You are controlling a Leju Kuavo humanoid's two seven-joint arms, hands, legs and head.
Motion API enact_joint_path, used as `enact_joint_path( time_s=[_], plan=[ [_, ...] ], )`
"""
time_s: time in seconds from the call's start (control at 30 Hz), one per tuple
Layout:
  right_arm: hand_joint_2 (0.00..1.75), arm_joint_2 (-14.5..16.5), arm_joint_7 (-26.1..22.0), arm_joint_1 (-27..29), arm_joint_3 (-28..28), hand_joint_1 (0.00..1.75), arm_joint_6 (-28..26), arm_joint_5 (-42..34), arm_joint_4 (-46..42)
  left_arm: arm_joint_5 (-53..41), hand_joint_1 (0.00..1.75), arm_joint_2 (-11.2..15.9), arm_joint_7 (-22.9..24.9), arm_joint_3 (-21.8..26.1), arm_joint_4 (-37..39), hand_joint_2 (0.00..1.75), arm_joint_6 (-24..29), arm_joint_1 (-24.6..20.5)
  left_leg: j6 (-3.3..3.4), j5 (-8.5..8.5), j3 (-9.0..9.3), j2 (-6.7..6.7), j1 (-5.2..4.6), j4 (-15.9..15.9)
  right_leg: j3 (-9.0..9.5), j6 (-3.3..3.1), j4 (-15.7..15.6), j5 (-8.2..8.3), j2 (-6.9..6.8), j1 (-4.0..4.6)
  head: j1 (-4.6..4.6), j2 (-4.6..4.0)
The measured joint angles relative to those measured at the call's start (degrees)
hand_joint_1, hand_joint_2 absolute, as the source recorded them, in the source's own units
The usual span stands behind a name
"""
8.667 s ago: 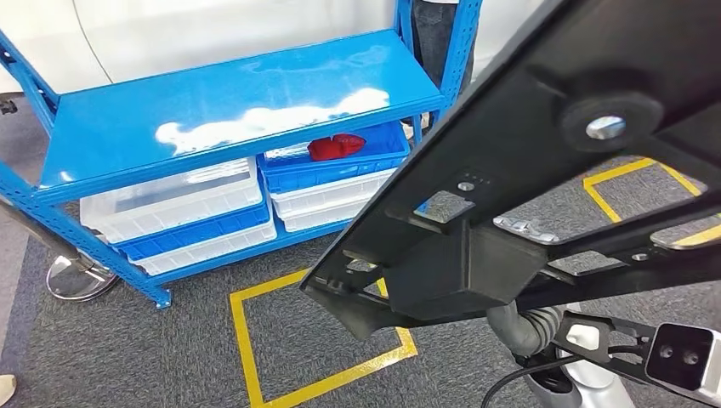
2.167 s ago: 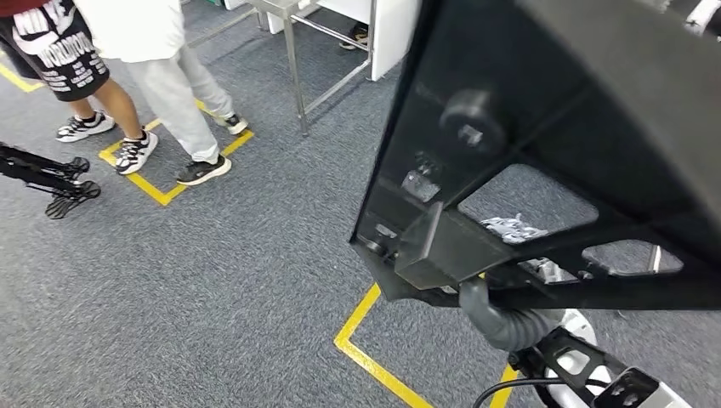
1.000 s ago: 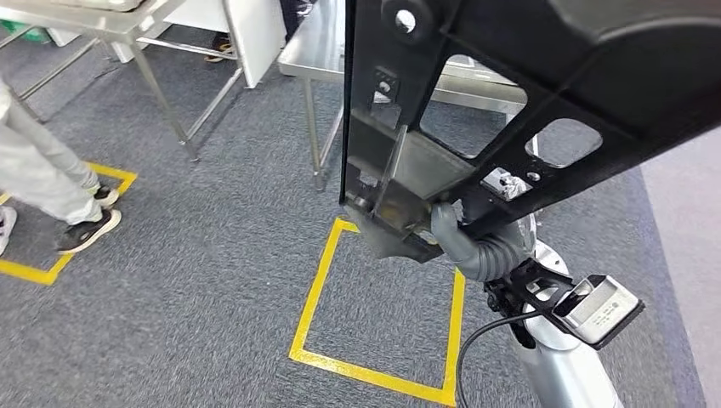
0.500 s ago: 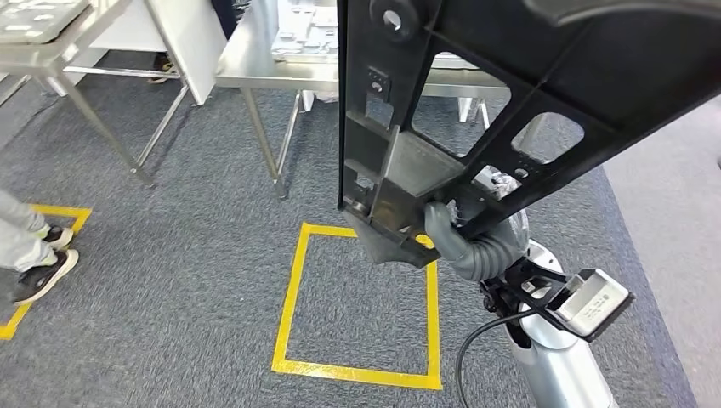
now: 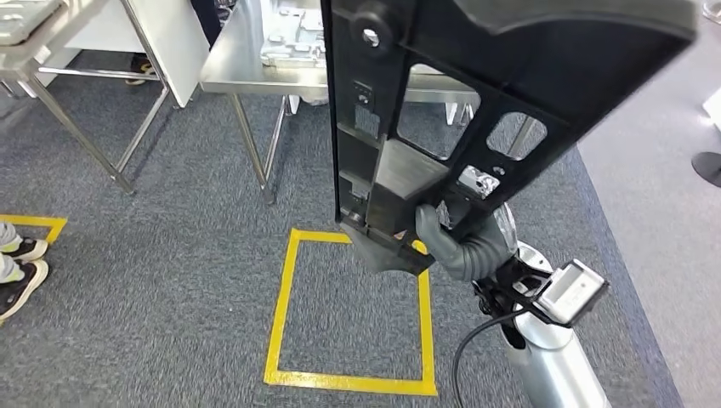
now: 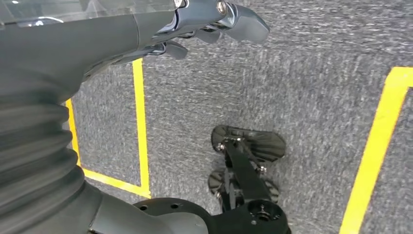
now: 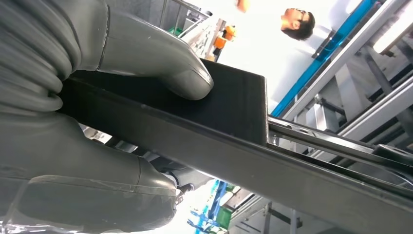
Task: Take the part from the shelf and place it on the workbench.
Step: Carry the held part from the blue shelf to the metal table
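**Big panel eats most of the room up front**

So the black part (image 5: pixel 476 93) held up in the right hand (image 5: pixel 451 246) is the main blocker here. It stands nearly upright and covers most of the upper middle of the head view, so anything passing on that side has to go around it. Right behind it sits the steel workbench (image 5: pixel 229 68), with its legs coming down to the carpet near the yellow floor square (image 5: pixel 281 340). A second table (image 5: pixel 51 34) stands off to the left, and a person's shoes (image 5: pixel 21 268) sit at the far left edge. The carpet between the square and those shoes is open. The left hand (image 6: pixel 214 22) hangs over bare carpet with fingers apart.
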Motion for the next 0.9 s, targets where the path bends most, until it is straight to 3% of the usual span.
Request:
enact_joint_path(
  time_s=[0.07,0.1,0.13,0.2,0.23,0.3,0.4,0.47,0.53,0.6,0.63,0.67,0.73,0.8,0.9],
  plan=[
    [1.75,0.05,0.11,0.17,-0.03,1.75,-0.01,0.14,0.20,0.01,0.00,0.00,-0.01,0.00,0.00,1.75,0.11,0.03,-0.02,-0.63,0.52,0.01,0.00,0.05,-4.48,0.43,6.32,-1.71,-0.05,-0.32,0.00,0.01],
    [1.75,0.10,0.18,0.24,-0.03,1.75,0.00,0.22,0.36,0.02,0.00,-0.01,-0.02,0.00,0.00,1.75,0.14,0.08,-0.14,-1.03,0.95,0.00,0.01,0.06,-5.47,0.49,6.83,-1.01,-0.11,-0.46,0.02,0.00],
    [1.75,0.19,0.23,0.26,-0.03,1.75,0.01,0.32,0.51,0.02,0.00,-0.03,-0.04,0.00,0.00,1.75,0.15,0.12,-0.29,-1.51,1.57,-0.01,0.03,0.08,-5.25,0.45,5.00,0.79,-0.23,-0.58,0.02,0.00],
    [1.75,0.40,0.30,0.20,-0.03,1.75,0.04,0.46,0.75,0.02,0.00,-0.05,-0.13,0.00,0.00,1.75,0.15,0.15,-0.70,-2.61,2.97,0.00,0.06,0.04,-2.53,0.12,-2.71,5.85,-0.79,-0.62,0.03,-0.01],
    [1.75,0.50,0.31,0.11,-0.03,1.75,0.05,0.50,0.86,0.02,0.00,-0.06,-0.18,0.01,0.00,1.75,0.16,0.10,-0.97,-3.08,3.49,0.02,0.03,0.01,-1.36,-0.12,-6.15,7.21,-1.13,-0.43,-0.02,-0.01],
    [1.75,0.69,0.37,-0.03,-0.05,1.75,0.06,0.57,1.06,0.02,0.00,-0.05,-0.24,0.02,0.01,1.75,0.18,-0.01,-1.70,-3.69,4.00,0.23,-0.05,-0.15,-0.53,-0.89,-8.95,7.81,-1.43,-0.05,-0.09,0.00],
    [1.75,0.98,0.46,-0.10,-0.09,1.75,0.08,0.65,1.21,0.02,0.00,-0.03,-0.25,0.02,0.01,1.75,0.21,-0.07,-2.72,-3.48,3.89,0.52,-0.03,1.71,0.49,-2.30,-9.42,7.14,-0.98,-0.04,-0.15,0.00],
    [1.75,1.26,0.47,-0.24,-0.09,1.75,0.09,0.67,1.25,0.02,0.00,-0.04,-0.25,0.01,0.00,1.75,0.21,-0.23,-3.06,-3.85,0.71,0.49,0.09,7.52,1.77,-2.99,-9.72,6.50,-0.87,-0.10,-0.41,0.01],
    [1.75,1.45,0.47,-0.34,-0.07,1.75,0.09,0.69,1.32,0.02,0.00,-0.03,-0.25,0.00,0.01,1.75,0.21,-0.24,-3.26,-6.70,-4.53,0.43,0.11,15.07,2.74,-3.38,-9.77,5.63,-0.72,0.07,-0.71,0.01],
    [1.75,1.50,0.50,-0.27,-0.05,1.75,0.10,0.70,1.45,0.02,0.00,-0.02,-0.25,0.00,0.01,1.75,0.23,-0.01,-3.22,-9.68,-8.14,0.42,0.07,18.17,3.93,-3.49,-9.77,4.63,-0.41,0.28,-0.84,0.01],
    [1.75,1.50,0.51,-0.25,-0.05,1.75,0.10,0.70,1.50,0.02,0.00,-0.02,-0.25,0.00,0.02,1.75,0.24,0.08,-3.05,-9.51,-8.60,0.41,0.04,16.93,4.68,-3.49,-9.77,4.10,-0.27,0.42,-0.85,0.00],
    [1.75,1.51,0.52,-0.24,-0.05,1.75,0.10,0.70,1.54,0.02,0.00,-0.01,-0.25,0.00,0.02,1.75,0.24,0.15,-2.71,-7.63,-8.20,0.40,-0.03,13.93,5.51,-3.48,-9.77,3.53,-0.18,0.58,-0.87,0.00],
    [1.75,1.61,0.52,-0.24,-0.04,1.75,0.10,0.71,1.61,0.01,0.00,0.11,-0.25,0.00,0.05,1.75,0.24,0.23,-1.73,-1.02,-6.51,0.24,-0.44,6.25,6.96,-3.37,-9.80,2.41,-0.08,0.82,-0.81,-0.01],
    [1.75,1.75,0.54,-0.24,-0.02,1.75,0.10,0.73,1.73,0.00,0.00,0.26,-0.25,0.00,0.12,1.75,0.25,0.27,-0.96,2.90,-5.35,-0.01,-0.92,1.92,7.75,-2.92,-9.96,1.68,0.08,0.90,-0.83,0.00],
    [1.75,1.80,0.62,-0.28,-0.02,1.75,0.09,0.74,1.78,0.01,0.00,0.31,-0.25,0.01,0.17,1.75,0.28,0.23,-0.15,3.26,-3.94,-0.16,-0.81,0.61,7.68,-1.82,-8.43,2.16,0.13,0.93,-0.91,0.00]
  ],
)
